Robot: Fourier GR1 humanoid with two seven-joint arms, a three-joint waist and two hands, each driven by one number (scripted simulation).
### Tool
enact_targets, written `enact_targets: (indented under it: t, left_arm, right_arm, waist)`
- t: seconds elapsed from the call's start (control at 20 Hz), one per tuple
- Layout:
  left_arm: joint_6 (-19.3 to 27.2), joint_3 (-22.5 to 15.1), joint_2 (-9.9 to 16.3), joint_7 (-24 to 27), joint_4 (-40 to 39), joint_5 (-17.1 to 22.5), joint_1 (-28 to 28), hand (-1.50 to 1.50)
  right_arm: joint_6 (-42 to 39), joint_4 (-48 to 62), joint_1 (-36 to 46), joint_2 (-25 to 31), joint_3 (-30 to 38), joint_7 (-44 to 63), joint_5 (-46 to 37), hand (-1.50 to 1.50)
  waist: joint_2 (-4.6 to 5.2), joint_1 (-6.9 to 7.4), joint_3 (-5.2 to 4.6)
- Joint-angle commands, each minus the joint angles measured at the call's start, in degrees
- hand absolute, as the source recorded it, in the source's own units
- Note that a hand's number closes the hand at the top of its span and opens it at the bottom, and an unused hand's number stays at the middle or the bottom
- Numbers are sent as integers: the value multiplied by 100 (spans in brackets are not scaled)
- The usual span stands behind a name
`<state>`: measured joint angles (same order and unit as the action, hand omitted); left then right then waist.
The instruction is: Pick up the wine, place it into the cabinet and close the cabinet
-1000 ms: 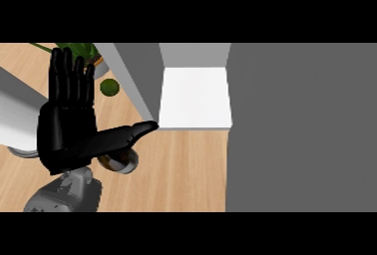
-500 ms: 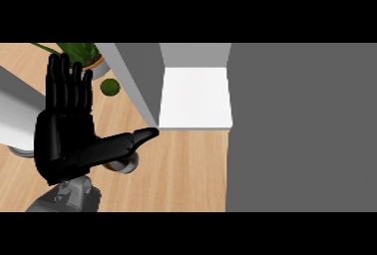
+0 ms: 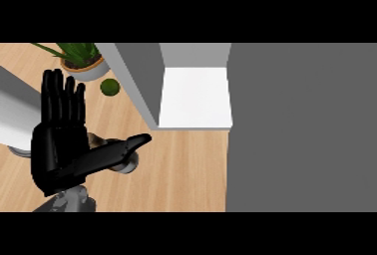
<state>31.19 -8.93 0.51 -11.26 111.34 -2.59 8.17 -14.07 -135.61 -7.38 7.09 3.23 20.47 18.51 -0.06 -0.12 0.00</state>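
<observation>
My left hand point(image 3: 59, 149) is at the left of the head view, open, with fingers straight up and the thumb stretched to the right. Under the thumb lies a round grey and brown thing point(image 3: 126, 164), probably the wine bottle seen from above; most of it is hidden, and the hand is not curled round it. The cabinet stands open just beyond, showing its white shelf point(image 3: 195, 97) with the grey door point(image 3: 136, 79) swung out on its right. My right hand does not show.
A potted plant point(image 3: 83, 62) and a small green round fruit point(image 3: 109, 87) stand on the wooden counter point(image 3: 184, 169) at the back left. A pale grey object point(image 3: 15, 117) is at the left edge. A large grey surface point(image 3: 302, 129) fills the right side.
My left hand has slid a little toward the near edge, staying open; its thumb tip has lowered over the round thing.
</observation>
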Motion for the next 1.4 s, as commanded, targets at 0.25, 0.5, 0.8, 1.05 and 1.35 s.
enact_targets:
  t: [0.25,0.5,0.8,1.05,1.35]
  left_arm:
    - [-170,-56,7,203,422,-67,-978,-150]
    - [-383,194,58,443,182,123,-1153,-150]
    - [-835,868,175,981,-252,746,-1362,-150]
    - [-608,368,-42,1730,-560,739,-1898,-150]
    - [-1415,1080,18,2267,-1381,1178,-1900,-150]
  right_arm:
    - [-63,-145,32,-23,119,153,112,-150]
    - [339,-51,611,-146,-114,480,-231,-150]
    - [102,-235,438,8,280,549,297,-150]
    - [-206,-235,-10,-27,347,229,270,-150]
    - [-137,-199,-64,-420,-368,60,-486,-150]
  waist:
    - [-1,8,1]
    - [2,21,-1]
    - [3,8,-1]
    - [0,-3,0]
    - [2,8,-1]
